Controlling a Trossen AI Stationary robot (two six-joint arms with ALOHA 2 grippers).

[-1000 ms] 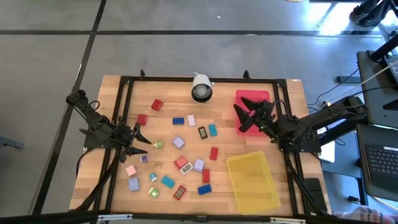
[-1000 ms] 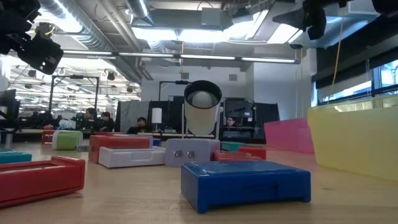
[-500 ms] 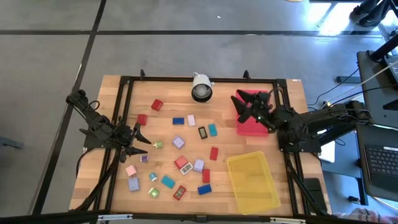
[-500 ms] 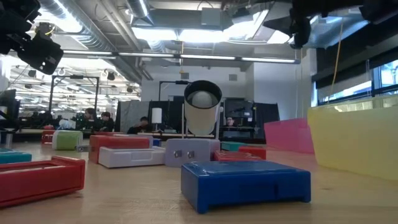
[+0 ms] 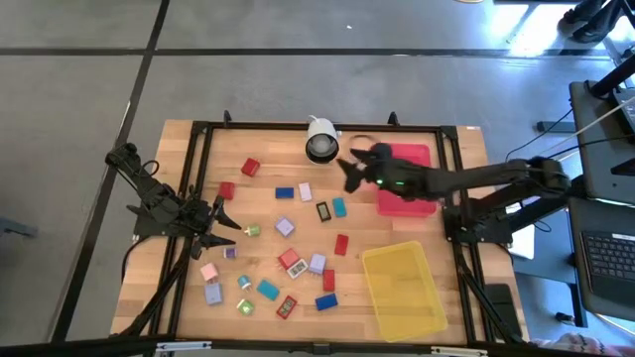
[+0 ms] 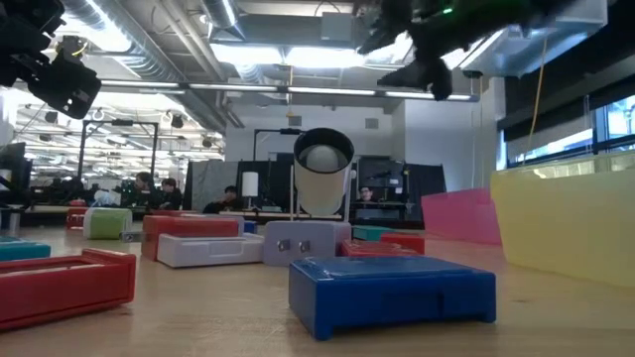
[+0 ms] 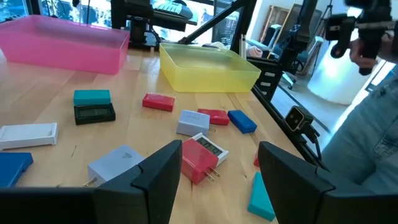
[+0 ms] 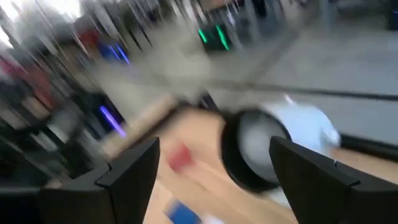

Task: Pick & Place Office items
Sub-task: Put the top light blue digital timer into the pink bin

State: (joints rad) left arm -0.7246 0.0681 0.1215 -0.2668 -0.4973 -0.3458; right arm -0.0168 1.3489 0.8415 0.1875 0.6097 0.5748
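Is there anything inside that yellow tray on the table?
From above, the yellow tray looks empty: only its bare yellow floor shows. The left wrist view shows nothing in it either, though its near wall hides part of the floor. All the small blocks lie outside on the table.

— Where are the office items (image 5: pixel 288 248)?
— Scattered flat across the left and middle of the surface (image 5: pixel 446 149), none stacked.
— Colours?
— Red, blue, teal, lilac, pink, green. A blue block (image 6: pixel 392 291) lies nearest the low camera.
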